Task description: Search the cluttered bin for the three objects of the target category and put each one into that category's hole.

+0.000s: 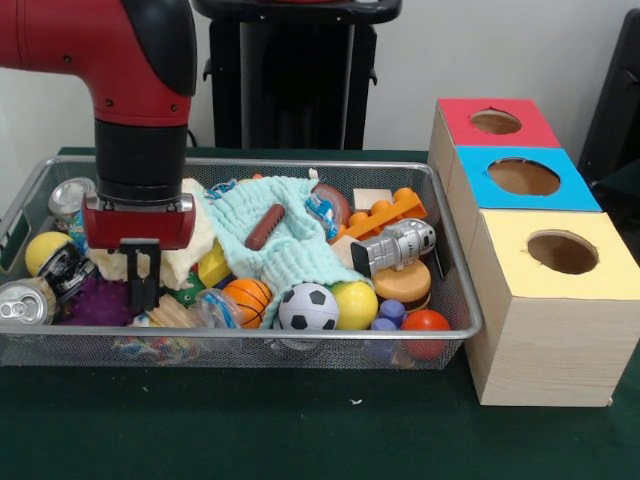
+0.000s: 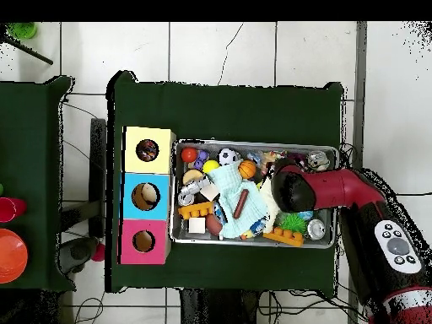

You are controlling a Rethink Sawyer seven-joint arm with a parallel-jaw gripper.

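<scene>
No brand, label or lettering can be read on anything in either view.

In the front view the silver mesh bin (image 1: 455,255) fills the left and middle of the dark green table (image 1: 300,430), running nearly from the table's left edge to the boxes at its right edge. At the bin's left end lie a silver can (image 1: 22,303), a yellow ball (image 1: 45,250) and a purple spiky ball (image 1: 95,305). The red and black arm (image 1: 130,60) drops into this end, and the gripper (image 1: 142,290) hangs down among the clutter beside a pale yellow cloth (image 1: 195,240); its black fingers seem close together, yet whether they pinch anything cannot be told. A strip of multicolour patterned fabric (image 1: 150,347) shows low against the bin's near wall, below the gripper.

Towards the middle, a mint-green cloth (image 1: 290,240) carries a brown sausage toy (image 1: 265,227), with a basketball (image 1: 247,298) and a soccer ball (image 1: 308,307) in front. Further right sit an orange block (image 1: 390,215) and a silver robot toy (image 1: 395,245).

At the right edge three wooden boxes stand in a row: red-topped (image 1: 497,122), blue-topped (image 1: 524,177) and, nearest, yellow-topped with its round hole (image 1: 563,252).

The overhead view shows white floor tiles (image 2: 253,51) around the table and an orange dish (image 2: 10,256) on a neighbouring surface.
</scene>
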